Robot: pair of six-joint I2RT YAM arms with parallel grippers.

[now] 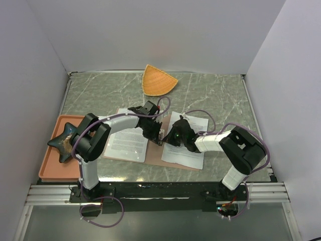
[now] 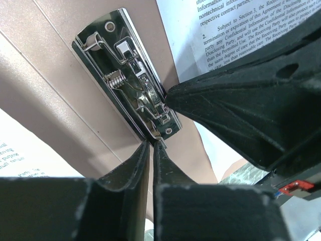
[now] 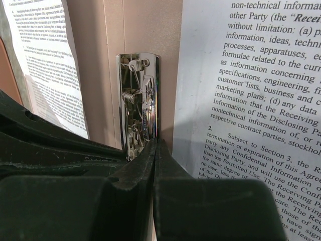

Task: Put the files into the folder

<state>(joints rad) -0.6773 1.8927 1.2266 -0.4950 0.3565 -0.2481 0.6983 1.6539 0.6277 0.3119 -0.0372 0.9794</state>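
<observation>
Folder (image 1: 152, 154) lay open on the table (image 1: 210, 95), files (image 1: 128, 141) spread over both halves. Left gripper (image 2: 153, 143) and right gripper (image 3: 154, 145), each with fingers pressed together, had their tips at the metal clip (image 2: 131, 83).

A flat reddish-brown card folder (image 1: 152, 153) is lying open at the centre of the grey marbled table (image 1: 215, 95), with a small shiny metal clip (image 1: 160, 136) sitting on its middle strip. One white printed paper sheet (image 1: 126, 141) is resting at the clip's 9 o'clock and another white printed sheet (image 1: 188, 148) at its 3 o'clock. The left gripper (image 1: 153, 132) and the right gripper (image 1: 168, 138) are meeting at the clip. An orange fan-shaped dish (image 1: 159, 80) is lying at the table's 12 o'clock. A salmon-orange rimmed tray (image 1: 50, 168) is sitting at 8 o'clock, carrying a dark star-shaped object (image 1: 64, 142).
</observation>
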